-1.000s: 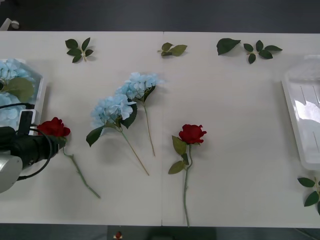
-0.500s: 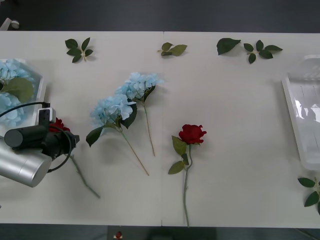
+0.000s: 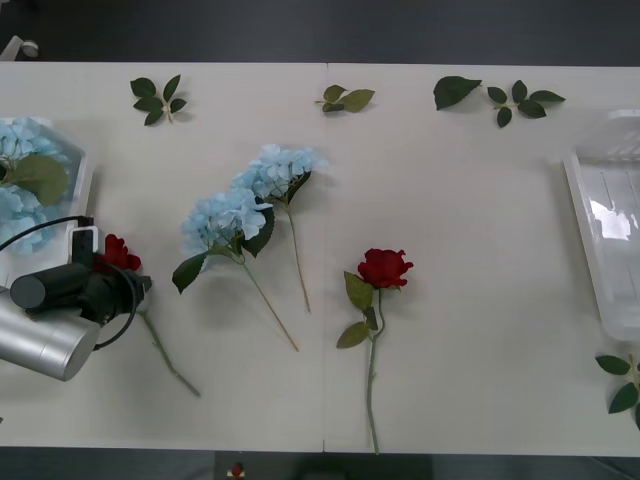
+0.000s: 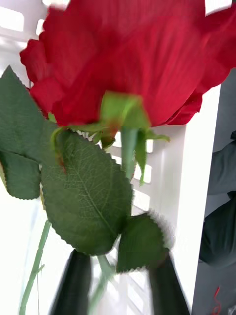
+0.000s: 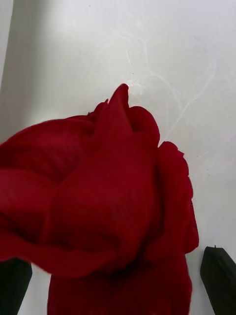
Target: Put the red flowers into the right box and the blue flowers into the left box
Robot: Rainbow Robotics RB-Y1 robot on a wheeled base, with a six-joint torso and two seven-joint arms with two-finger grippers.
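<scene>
Because the left arm's wrist lies over it in the front view, you see little of the nearest red rose [image 3: 118,252]: a patch of bloom beside the left box [image 3: 82,190], and its stem running out from under the arm across the table [image 3: 470,330]. The left gripper [image 3: 120,285] sits low over that flower. In the left wrist view its black fingers [image 5: 219,280] stand wide at the two corners, with the deep-red bloom [image 5: 108,211] between them and covering most of the table; you cannot tell whether either finger touches a petal. The left box is cut off by the frame edge and holds pale blue flower heads [image 3: 20,180] with one big green leaf. In the right wrist view the right gripper [image 4: 120,275] has its black fingers [image 4: 73,285] drawn in narrow, letting go of a second rose [image 4: 132,59] by its thin green stem. Its blurred bloom and serrated leaves mask much of the slotted white wall behind. The right box [image 3: 610,230], glossy and translucent, is cropped at the table's right edge. Between the boxes, two fluffy sky-blue hydrangeas [image 3: 228,215] lie side by side with heads nearly touching, and a third rose [image 3: 384,267] lies apart to their right, stem towards you.
</scene>
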